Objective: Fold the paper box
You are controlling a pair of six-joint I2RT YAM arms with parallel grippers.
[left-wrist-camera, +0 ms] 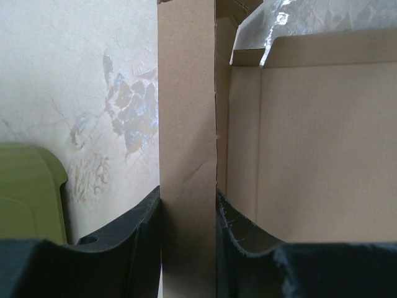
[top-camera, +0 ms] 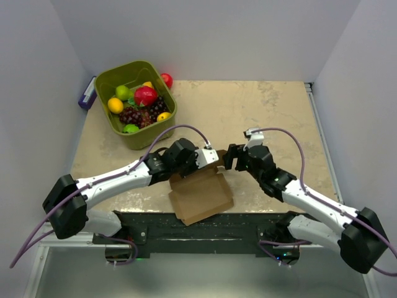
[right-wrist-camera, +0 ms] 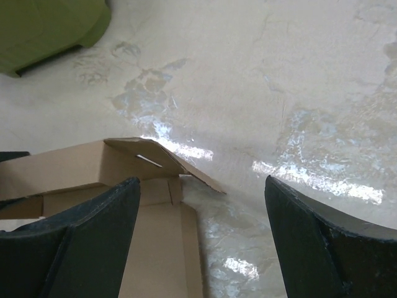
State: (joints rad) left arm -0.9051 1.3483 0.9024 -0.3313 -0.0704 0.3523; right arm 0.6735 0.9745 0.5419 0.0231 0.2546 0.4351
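Near the front edge of the bench (top-camera: 260, 118), the left end effector (left-wrist-camera: 188, 214) pinches an upright panel of the paper box (top-camera: 201, 195), apparently standing it up for folding, while the right end effector (right-wrist-camera: 201, 205) hovers wide and empty beside its flap.

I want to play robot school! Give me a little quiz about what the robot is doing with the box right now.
1. True or false: the left hand is pinching a panel of the paper box.
2. Pick one. The right hand is: A) open with nothing in it, B) squeezing the box, C) out of sight.
3. Fill the gap: the grapes lie in the ____ bin.

Key: 1 true. 2 A. 3 green.
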